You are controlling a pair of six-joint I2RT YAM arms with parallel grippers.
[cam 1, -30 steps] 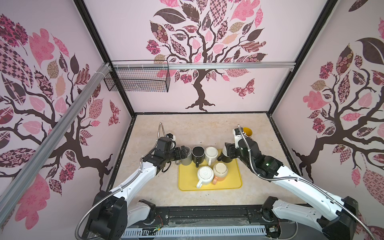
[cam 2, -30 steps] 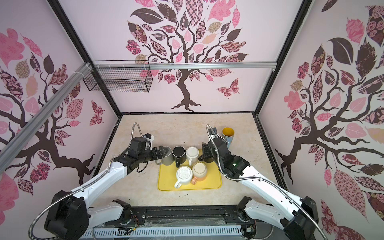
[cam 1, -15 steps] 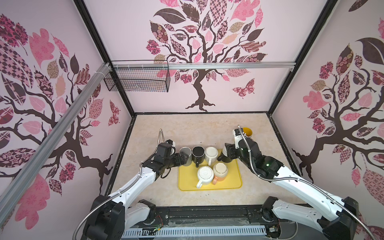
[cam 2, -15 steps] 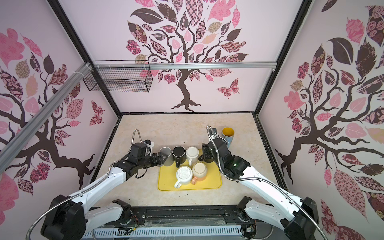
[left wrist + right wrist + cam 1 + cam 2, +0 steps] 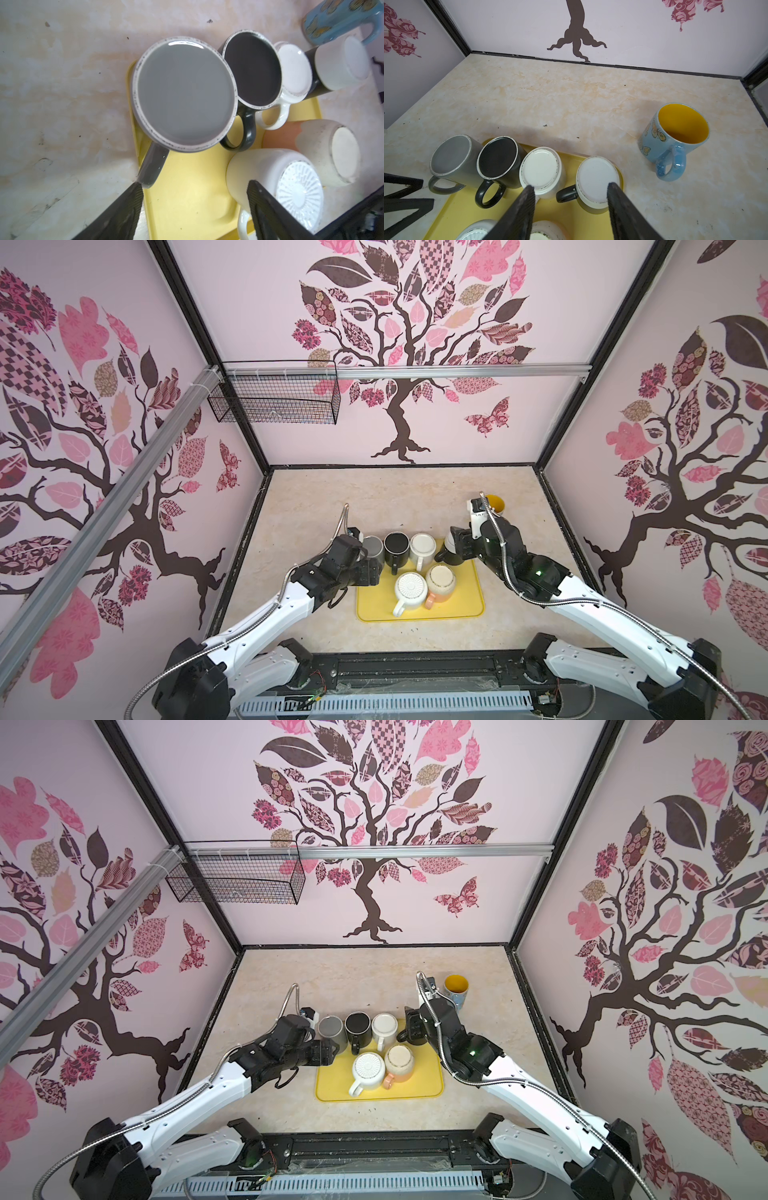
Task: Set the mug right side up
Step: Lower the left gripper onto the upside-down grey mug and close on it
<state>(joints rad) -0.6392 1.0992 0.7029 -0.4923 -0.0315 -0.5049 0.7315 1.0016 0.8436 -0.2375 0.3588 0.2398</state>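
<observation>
I see the right claw (image 5: pixel 570 189) hanging with its jaws apart over the dark mug with the white base (image 5: pixel 598 178). That mug stands upside down at the far right corner of the yellow tray (image 5: pixel 452 214). One finger crosses the edge of its base, and I cannot tell whether it touches. The left claw (image 5: pixel 194 185) is spread too and empty, one fingertip just beside the handle of the inverted grey mug (image 5: pixel 182 93). A black mug (image 5: pixel 497 158) and a white mug (image 5: pixel 539 168) stand inverted between those two. The blue butterfly mug (image 5: pixel 654 135) stands upright on the table (image 5: pixel 550 93), off the tray.
</observation>
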